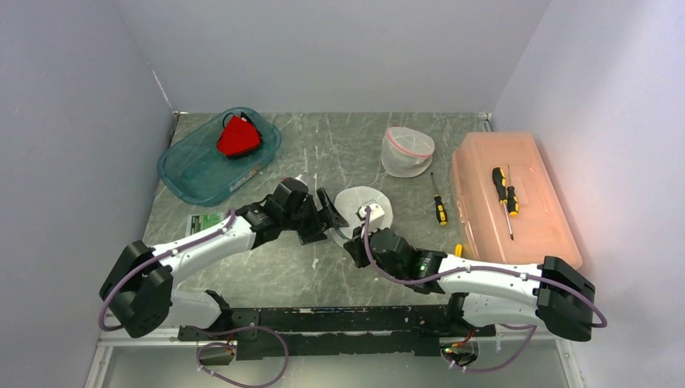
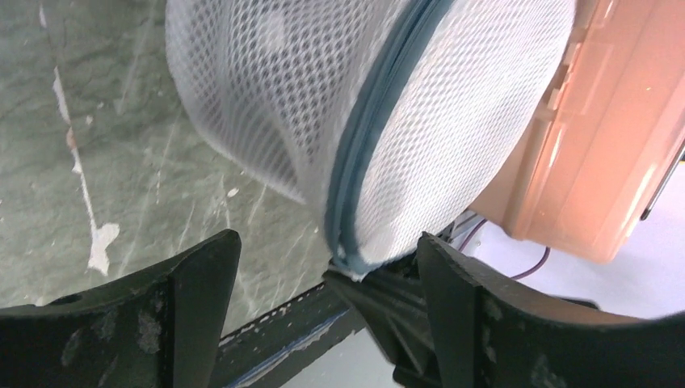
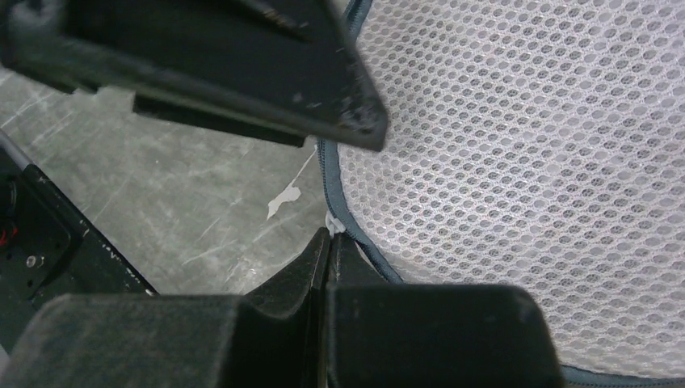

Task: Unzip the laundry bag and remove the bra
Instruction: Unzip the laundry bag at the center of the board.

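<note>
The laundry bag (image 1: 365, 205) is a round white mesh pouch with a grey-blue zip rim, lying at the table's middle. In the left wrist view the laundry bag (image 2: 266, 97) fills the top, its zip (image 2: 359, 170) running down to the lower edge. My left gripper (image 2: 327, 263) is open, its jaws standing wide on either side of that edge and holding nothing. At the bag's near rim my right gripper (image 3: 329, 234) is shut, pinching a small white tab on the laundry bag (image 3: 525, 178). The bra does not show through the mesh. From above, the left gripper (image 1: 329, 213) and right gripper (image 1: 356, 234) meet at the bag's left side.
A teal tray (image 1: 190, 174) at the back left holds a red garment (image 1: 238, 136). A second mesh bag (image 1: 406, 151) with a pink rim stands behind. An orange lidded box (image 1: 533, 218) on the right carries screwdrivers (image 1: 502, 190); another screwdriver (image 1: 438, 204) and a green packet (image 1: 206, 221) lie on the table.
</note>
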`<action>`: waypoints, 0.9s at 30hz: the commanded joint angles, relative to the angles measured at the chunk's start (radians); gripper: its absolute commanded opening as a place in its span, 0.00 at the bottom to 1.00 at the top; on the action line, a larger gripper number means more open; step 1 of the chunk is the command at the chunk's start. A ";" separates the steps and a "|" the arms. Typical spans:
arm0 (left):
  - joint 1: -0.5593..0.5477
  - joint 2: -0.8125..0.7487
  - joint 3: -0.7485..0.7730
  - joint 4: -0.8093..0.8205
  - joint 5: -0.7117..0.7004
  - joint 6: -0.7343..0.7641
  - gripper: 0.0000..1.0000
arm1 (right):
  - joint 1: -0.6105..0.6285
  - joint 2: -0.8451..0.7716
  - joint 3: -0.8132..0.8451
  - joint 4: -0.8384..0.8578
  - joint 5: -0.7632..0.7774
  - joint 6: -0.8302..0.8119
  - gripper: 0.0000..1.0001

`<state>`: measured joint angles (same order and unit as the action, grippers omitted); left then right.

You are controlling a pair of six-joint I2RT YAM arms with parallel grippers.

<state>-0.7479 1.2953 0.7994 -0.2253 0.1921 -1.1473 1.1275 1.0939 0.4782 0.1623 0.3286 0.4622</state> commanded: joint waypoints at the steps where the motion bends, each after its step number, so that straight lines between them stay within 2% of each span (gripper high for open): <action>1: -0.001 0.048 0.058 0.095 -0.021 -0.029 0.81 | 0.005 -0.037 0.021 0.047 -0.045 -0.031 0.00; 5: -0.002 0.096 0.055 0.144 -0.008 -0.044 0.61 | 0.005 -0.051 0.021 0.027 -0.042 -0.030 0.00; 7: -0.002 0.097 0.045 0.161 -0.015 -0.047 0.47 | 0.005 -0.062 0.023 0.008 -0.031 -0.025 0.00; 9: -0.001 0.095 0.044 0.154 -0.037 -0.046 0.27 | 0.006 -0.077 0.023 -0.023 -0.019 -0.015 0.00; 12: 0.002 0.091 0.054 0.126 -0.058 -0.034 0.05 | 0.005 -0.108 0.025 -0.074 0.000 0.003 0.00; 14: 0.008 0.088 0.060 0.112 -0.063 -0.027 0.03 | 0.006 -0.128 0.030 -0.114 0.023 0.016 0.00; 22: 0.035 0.075 0.086 0.056 -0.066 0.019 0.03 | 0.002 -0.141 0.078 -0.345 0.186 0.096 0.00; 27: 0.059 0.061 0.075 0.067 -0.030 0.056 0.03 | -0.024 -0.187 0.074 -0.417 0.269 0.151 0.00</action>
<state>-0.7151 1.3952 0.8482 -0.1474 0.1707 -1.1526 1.1244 0.9550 0.5205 -0.1547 0.4801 0.5579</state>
